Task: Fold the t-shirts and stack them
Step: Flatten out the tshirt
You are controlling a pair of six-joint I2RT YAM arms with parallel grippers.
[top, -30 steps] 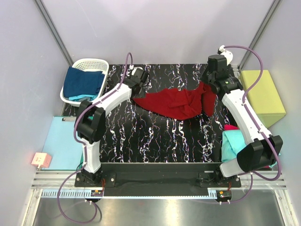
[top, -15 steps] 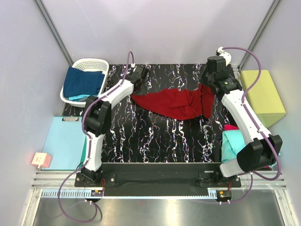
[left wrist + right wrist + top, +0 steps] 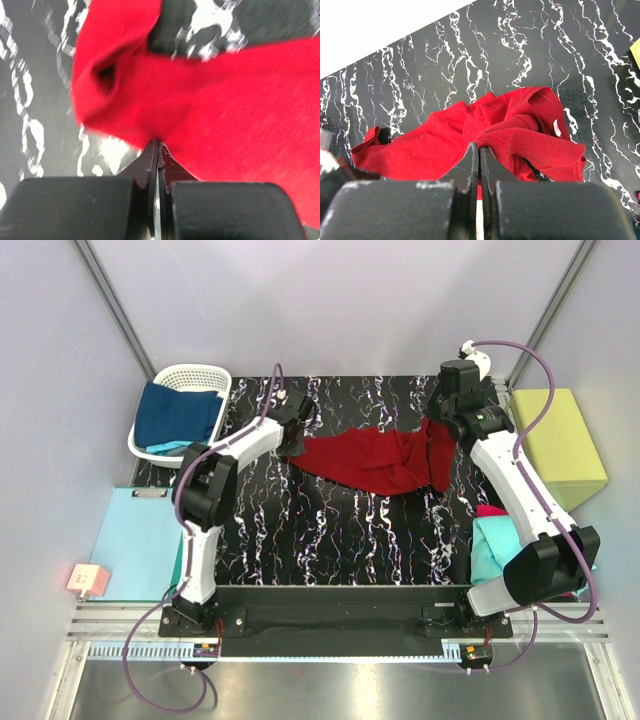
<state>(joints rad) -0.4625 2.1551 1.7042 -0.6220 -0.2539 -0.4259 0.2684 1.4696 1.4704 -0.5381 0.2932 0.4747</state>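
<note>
Left gripper (image 3: 156,149) and right gripper (image 3: 479,149) each clamped tight on opposite ends of the dark red t-shirt (image 3: 375,462), right of the white basket (image 3: 196,371).

The dark red t-shirt (image 3: 375,460) is seen as soft, matt cloth — a fine knitted rib is made out at its collar in the right wrist view. The table top (image 3: 300,530) is finished smooth, black with white marble-like veining, and a faint sheen is shown. The basket (image 3: 192,371) is moulded in white slotted plastic; a navy t-shirt (image 3: 175,412) of matt cloth is held in it. The fingers (image 3: 75,210) of the left gripper (image 3: 156,150) are made of dull black material. Brushed metal — faintly reflective — is shown by the plate (image 3: 330,690) at the near edge.
</note>
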